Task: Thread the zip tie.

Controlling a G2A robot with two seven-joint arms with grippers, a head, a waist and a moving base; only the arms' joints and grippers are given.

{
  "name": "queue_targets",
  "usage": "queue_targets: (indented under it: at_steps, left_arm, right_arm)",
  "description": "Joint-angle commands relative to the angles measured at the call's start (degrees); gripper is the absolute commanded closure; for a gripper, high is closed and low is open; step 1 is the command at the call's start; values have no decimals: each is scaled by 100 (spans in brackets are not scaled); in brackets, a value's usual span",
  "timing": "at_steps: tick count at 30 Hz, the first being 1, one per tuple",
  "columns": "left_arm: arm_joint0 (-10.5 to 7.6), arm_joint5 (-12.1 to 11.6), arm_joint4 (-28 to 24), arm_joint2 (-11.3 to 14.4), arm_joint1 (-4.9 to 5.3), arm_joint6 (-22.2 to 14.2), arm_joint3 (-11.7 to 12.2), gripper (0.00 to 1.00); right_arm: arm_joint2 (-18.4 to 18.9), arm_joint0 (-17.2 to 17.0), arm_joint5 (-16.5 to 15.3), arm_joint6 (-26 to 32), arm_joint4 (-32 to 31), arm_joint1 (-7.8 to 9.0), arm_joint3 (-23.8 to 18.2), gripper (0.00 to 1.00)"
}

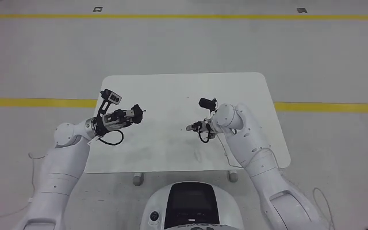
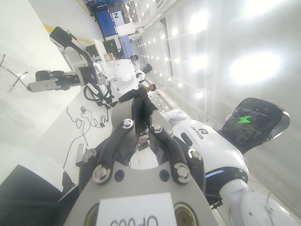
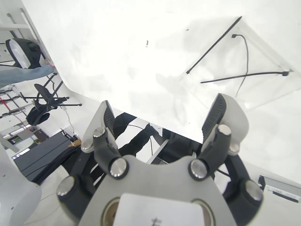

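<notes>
The left claw [image 1: 140,112] hangs over the desk [image 1: 241,92] at about 9 o'clock from its middle, pointing toward 3 o'clock. Its fingers [image 2: 154,116] are clenched, pads pressed together (whether anything thin is nipped between them I cannot tell). The right claw [image 1: 190,127] sits nearer the desk's centre, at roughly 4 o'clock from the left one and well apart from it. It is released, its ribbed pads [image 3: 215,114] spread wide with nothing between them. Three black zip ties [image 3: 214,45] lie loose in a clear tray [image 3: 263,88] on the desk, just beyond the right claw's fingertips and not touching them. One tie is straight and alone, while the other two cross each other. From the left wrist, the right claw [image 2: 33,83] points at that tray [image 2: 9,64]
</notes>
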Motion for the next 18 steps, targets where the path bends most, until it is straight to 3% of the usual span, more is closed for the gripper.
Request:
queue_targets:
  at_steps: [1,8,18]
  left_arm:
    - [0,0,0,0,0,0,0,100]
    - [0,0,0,0,0,0,0,100]
    - [0,0,0,0,0,0,0,100]
  right_arm:
    - [53,14,-1,83,-84,-48,94,0]
    - [290,114,-1,234,-498,-291,487,0]
    - [615,112,-1,481,-1421,-581,538,0]
